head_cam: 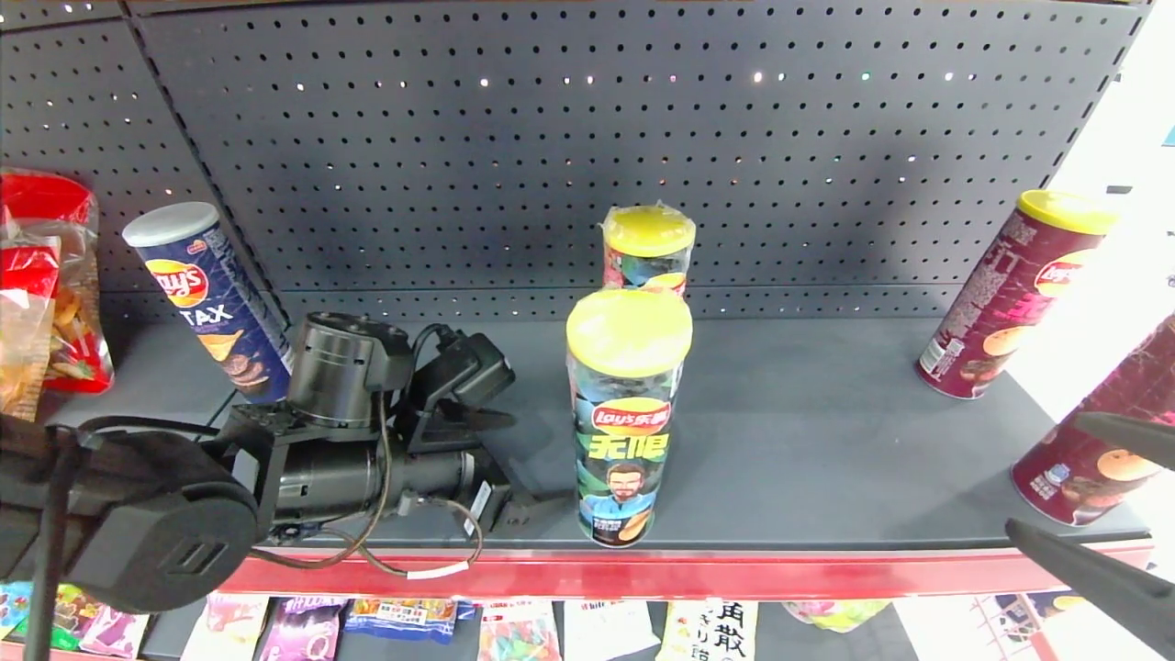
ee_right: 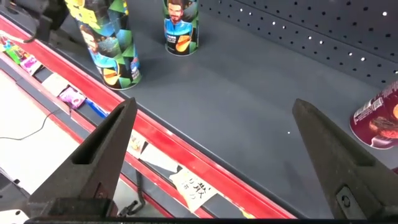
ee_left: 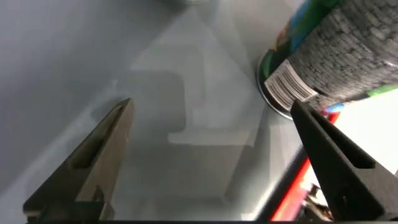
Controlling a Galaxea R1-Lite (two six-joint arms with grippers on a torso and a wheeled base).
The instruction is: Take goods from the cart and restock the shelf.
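Observation:
A green chip can with a yellow lid (head_cam: pixel 624 422) stands upright near the front edge of the grey shelf (head_cam: pixel 808 441). A second can of the same kind (head_cam: pixel 647 248) stands behind it. My left gripper (head_cam: pixel 514 459) rests low over the shelf just left of the front can, open and holding nothing. In the left wrist view the can's base (ee_left: pixel 323 56) sits just beyond one finger (ee_left: pixel 336 162), outside the gap of the left gripper (ee_left: pixel 211 124). My right gripper (head_cam: pixel 1046 473) hangs open and empty off the shelf's front right; in the right wrist view this gripper (ee_right: pixel 214 112) is in front of the red edge.
A blue chip can (head_cam: pixel 211 298) leans at the left, beside a bagged snack (head_cam: pixel 41 285). Two maroon cans (head_cam: pixel 1010 294) (head_cam: pixel 1092 441) stand at the right. A pegboard (head_cam: pixel 587 138) backs the shelf. Below the red front edge (head_cam: pixel 643 574) lie snack packets (head_cam: pixel 514 629).

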